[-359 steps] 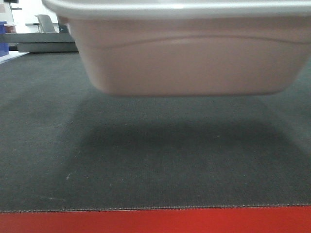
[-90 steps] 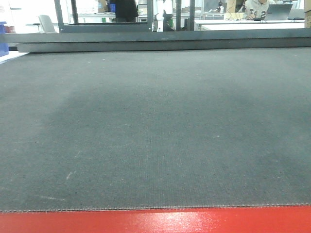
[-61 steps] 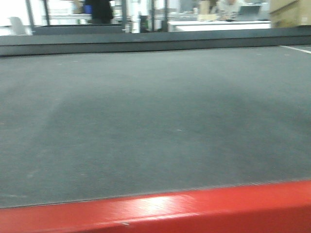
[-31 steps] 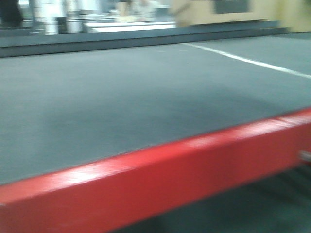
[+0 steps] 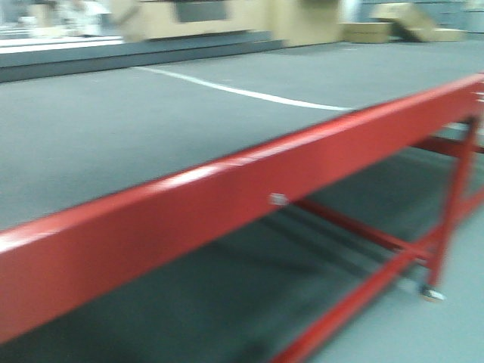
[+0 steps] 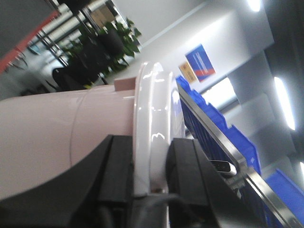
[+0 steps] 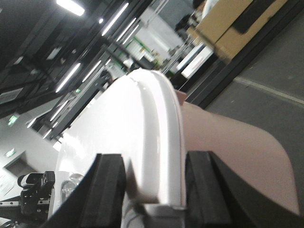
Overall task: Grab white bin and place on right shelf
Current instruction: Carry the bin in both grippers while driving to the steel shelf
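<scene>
The white bin (image 6: pixel 42 137) held up by its glossy lid rim, left tool (image 6: pixel 149 164) clenched on that rim, right tool (image 7: pixel 155 180) clenched likewise, bin body cut off by frame edges, red-framed desk (image 5: pixel 227 193) motion-blurred

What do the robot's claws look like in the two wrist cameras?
The left claw is matte black: two thick, blocky fingers with flat inner faces and bevelled outer corners. Something dark and curved, perhaps a cable, sits low between them. The right claw has the same squared black fingers. No markings show, and the arms themselves are out of view.
</scene>
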You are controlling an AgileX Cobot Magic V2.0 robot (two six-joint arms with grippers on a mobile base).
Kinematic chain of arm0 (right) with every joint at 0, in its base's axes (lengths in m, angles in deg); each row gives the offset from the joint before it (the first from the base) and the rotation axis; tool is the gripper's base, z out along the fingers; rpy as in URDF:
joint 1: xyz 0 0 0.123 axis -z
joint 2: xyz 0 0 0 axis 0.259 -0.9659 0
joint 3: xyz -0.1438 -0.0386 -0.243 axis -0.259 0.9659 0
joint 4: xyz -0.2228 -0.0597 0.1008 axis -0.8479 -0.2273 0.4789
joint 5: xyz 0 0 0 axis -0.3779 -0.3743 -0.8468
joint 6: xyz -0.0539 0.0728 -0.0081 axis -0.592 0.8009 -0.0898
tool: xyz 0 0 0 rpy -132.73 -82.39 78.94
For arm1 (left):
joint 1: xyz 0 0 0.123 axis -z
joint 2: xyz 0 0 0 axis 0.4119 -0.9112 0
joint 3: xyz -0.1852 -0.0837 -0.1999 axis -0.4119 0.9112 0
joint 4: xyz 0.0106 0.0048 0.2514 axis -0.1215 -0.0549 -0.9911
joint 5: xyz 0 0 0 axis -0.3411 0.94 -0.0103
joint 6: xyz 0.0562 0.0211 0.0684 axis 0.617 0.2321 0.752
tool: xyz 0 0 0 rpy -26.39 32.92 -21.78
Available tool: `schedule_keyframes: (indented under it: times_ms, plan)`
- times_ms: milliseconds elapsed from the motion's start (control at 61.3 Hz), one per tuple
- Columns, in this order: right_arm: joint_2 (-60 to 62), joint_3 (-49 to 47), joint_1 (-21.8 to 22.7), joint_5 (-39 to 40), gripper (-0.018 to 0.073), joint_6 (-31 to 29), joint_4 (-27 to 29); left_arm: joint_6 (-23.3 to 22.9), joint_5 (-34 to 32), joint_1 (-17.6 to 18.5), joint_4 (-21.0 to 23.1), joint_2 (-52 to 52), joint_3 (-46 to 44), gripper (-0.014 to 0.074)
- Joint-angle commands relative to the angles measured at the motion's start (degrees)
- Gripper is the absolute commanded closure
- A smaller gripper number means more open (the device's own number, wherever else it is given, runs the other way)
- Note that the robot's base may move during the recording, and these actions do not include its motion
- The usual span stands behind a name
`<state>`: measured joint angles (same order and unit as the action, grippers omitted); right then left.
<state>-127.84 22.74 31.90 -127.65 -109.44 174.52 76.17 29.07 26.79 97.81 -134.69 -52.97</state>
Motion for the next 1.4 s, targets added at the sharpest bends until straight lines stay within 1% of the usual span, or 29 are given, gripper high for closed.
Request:
schedule_keyframes:
  times_ms: [0,1387]
  plan:
    - [2.2,-2.3,-1.8,-14.3,0.0443,0.5,9.0,1.0,12.1,2.1,1.5,2.4,-2.2,0.0722]
    - [2.2,-2.3,-1.8,-14.3,0.0443,0.5,9.0,1.0,12.1,2.1,1.5,2.4,-2.2,0.0722]
